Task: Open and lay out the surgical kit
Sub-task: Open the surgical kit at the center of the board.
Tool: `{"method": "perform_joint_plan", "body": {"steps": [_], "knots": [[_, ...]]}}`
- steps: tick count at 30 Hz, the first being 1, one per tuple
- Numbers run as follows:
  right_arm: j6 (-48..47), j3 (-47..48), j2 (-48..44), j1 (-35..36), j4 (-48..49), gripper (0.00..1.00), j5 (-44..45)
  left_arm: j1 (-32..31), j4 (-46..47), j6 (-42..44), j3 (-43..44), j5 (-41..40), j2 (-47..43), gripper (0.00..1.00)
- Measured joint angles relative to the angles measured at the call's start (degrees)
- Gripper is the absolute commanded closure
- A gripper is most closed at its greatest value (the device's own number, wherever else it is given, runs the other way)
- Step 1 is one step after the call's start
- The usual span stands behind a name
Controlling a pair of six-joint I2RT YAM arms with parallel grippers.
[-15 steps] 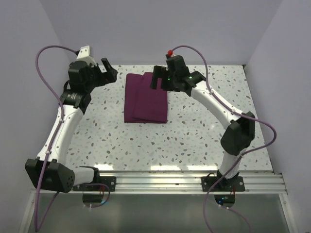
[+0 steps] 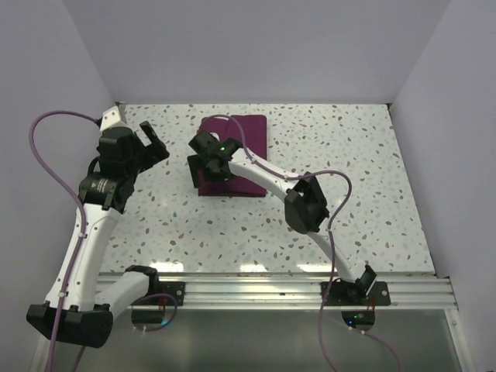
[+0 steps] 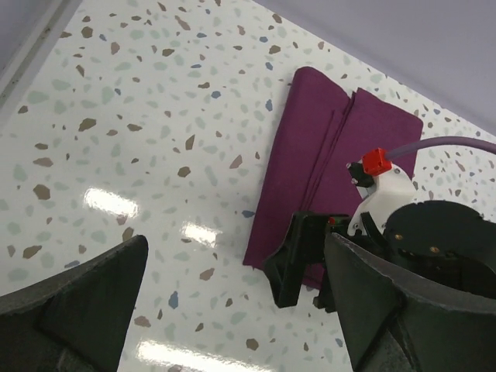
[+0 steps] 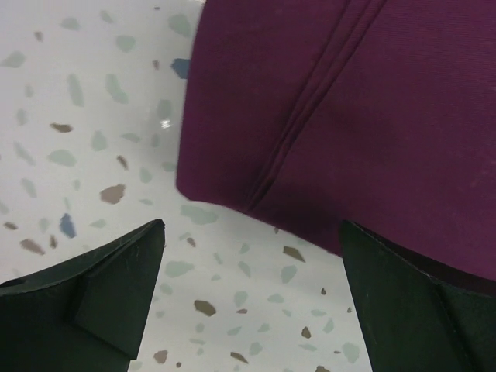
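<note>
Since the earlier frame, the right hand (image 2: 198, 159) has swung from the upper right side of the cloth wrap (image 2: 246, 132) across to its lower left corner, and the left hand (image 2: 154, 140) has drawn back toward the left of the frame.

Location: the maroon wrap lies flat on the speckled bench (image 2: 349, 194), upper centre of the overhead view. It is folded shut into a rectangle. No tray or instruments are visible.

Hand state: both hands are spread wide and hold nothing. In the right wrist view the wrap's corner sits just ahead of the gap between the fingers, not yet touched. The left hand is well apart from the wrap, at upper left.

Handling assessment: the cloth looks soft, light and limp, so it should fold back readily but may drag or bunch. Any steel items inside would be stiff and could slide or spill if the bundle is lifted.

Recommended hold: stacked fold edges run lengthwise down the top face. Pinch the uppermost flap only, at this corner or along that seam, and peel it sideways.
</note>
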Motion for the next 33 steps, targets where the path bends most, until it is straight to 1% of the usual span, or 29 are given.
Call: {"method": "perform_joint_plan", "body": {"steps": [2,4,5,7,8,9,12,17,18,19,20,26,28,31,33], "knots": [[0.26,0.02,1.49,-0.11,-0.83,0.02,1.22,-0.85,-1.66,0.02,-0.11,-2.21,-1.33,0.00],[0.48,0.04,2.34,-0.42,-0.96,0.05,2.27,-2.21,-2.80,0.20,-0.13,-4.07,-2.23,0.00],[0.59,0.09,2.60,-0.55,-0.98,0.07,2.91,-3.02,-3.30,0.42,-0.13,-5.22,-2.58,0.00],[0.72,0.83,3.34,-0.76,-1.03,0.15,4.17,-4.74,-4.24,0.57,-0.13,-7.39,-3.02,0.00],[0.87,1.36,3.78,-0.83,-0.90,0.21,4.50,-5.49,-4.55,0.72,-0.13,-8.41,-3.10,0.00],[0.96,2.03,4.33,-0.92,-0.90,0.31,4.98,-6.32,-4.70,1.07,-0.13,-9.38,-3.13,0.00],[1.42,2.73,5.73,-1.11,-0.90,0.43,5.99,-8.55,-5.03,1.99,-0.13,-11.72,-3.13,0.00],[1.68,2.99,7.52,-1.11,-1.25,0.69,7.54,-12.07,-5.16,3.34,-0.13,-16.28,-3.13,0.00],[1.70,3.28,7.61,-1.11,-1.51,0.74,7.74,-12.61,-5.16,3.50,-0.13,-17.14,-3.13,0.00],[1.68,3.48,7.63,-1.11,-1.60,0.83,7.72,-13.00,-5.16,3.67,-0.13,-17.84,-3.13,0.00],[1.68,3.65,7.63,-1.11,-1.70,0.87,7.69,-13.29,-5.16,3.82,-0.13,-18.34,-3.13,0.00],[1.31,4.31,7.04,-1.27,-2.86,0.99,8.83,-13.79,-5.29,4.94,0.90,-19.32,-1.01,0.00],[1.11,3.91,5.77,-1.53,-3.26,1.00,9.16,-14.32,-5.29,5.88,2.40,-19.47,1.07,0.00],[0.85,-0.87,-0.11,-2.67,-2.64,1.00,10.60,-15.67,-5.27,8.76,6.25,-19.58,5.38,0.00],[0.52,-6.84,-7.17,-4.59,-1.92,1.00,12.15,-17.07,-4.87,10.88,9.88,-19.45,8.79,0.00]]}}
